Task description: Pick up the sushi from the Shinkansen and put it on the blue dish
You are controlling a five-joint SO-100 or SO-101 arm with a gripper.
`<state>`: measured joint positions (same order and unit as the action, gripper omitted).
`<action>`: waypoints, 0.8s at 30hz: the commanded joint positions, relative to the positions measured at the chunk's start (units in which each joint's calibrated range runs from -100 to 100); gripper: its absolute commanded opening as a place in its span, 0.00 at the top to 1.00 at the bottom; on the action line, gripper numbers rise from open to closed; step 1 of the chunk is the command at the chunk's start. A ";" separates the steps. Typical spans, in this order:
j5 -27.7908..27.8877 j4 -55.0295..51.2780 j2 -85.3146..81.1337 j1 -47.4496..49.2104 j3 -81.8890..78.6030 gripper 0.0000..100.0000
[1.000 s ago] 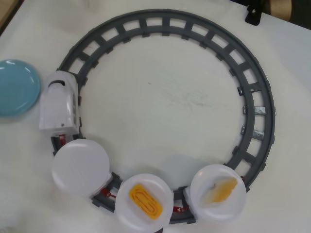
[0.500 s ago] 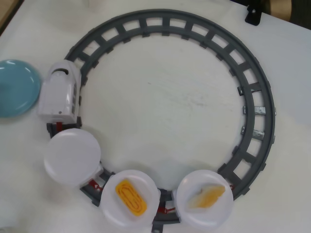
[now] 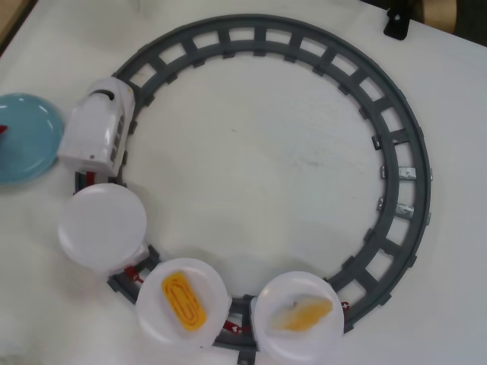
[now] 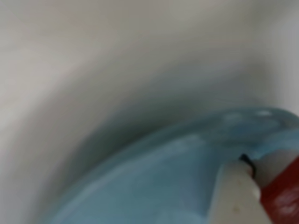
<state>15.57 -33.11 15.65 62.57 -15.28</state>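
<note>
In the wrist view, blurred and very close, one white finger (image 4: 233, 196) shows at the lower right with the glossy red sushi (image 4: 282, 198) pressed against it. My gripper (image 4: 268, 179) looks shut on the sushi, just above the blue dish (image 4: 154, 182); the other finger is out of frame. In the overhead view the blue dish (image 3: 27, 138) lies at the left edge with a red tip of the sushi (image 3: 3, 129) over its far left. The white Shinkansen (image 3: 97, 131) stands beside the dish, with an empty white plate (image 3: 101, 225) behind it. The arm is out of the overhead view.
The grey circular track (image 3: 396, 152) fills the white table. Two more white plates ride it at the bottom: one with a yellow rolled omelette (image 3: 183, 299), one with a pale orange-and-white piece (image 3: 303, 313). A black bracket (image 3: 396, 23) sits at the top right.
</note>
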 commanded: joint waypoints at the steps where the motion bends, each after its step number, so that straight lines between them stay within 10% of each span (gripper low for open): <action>1: -0.09 1.13 -0.09 -2.00 3.74 0.97; 24: -0.25 0.96 -0.92 -5.35 2.84 0.74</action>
<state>15.57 -33.11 16.07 57.58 -15.10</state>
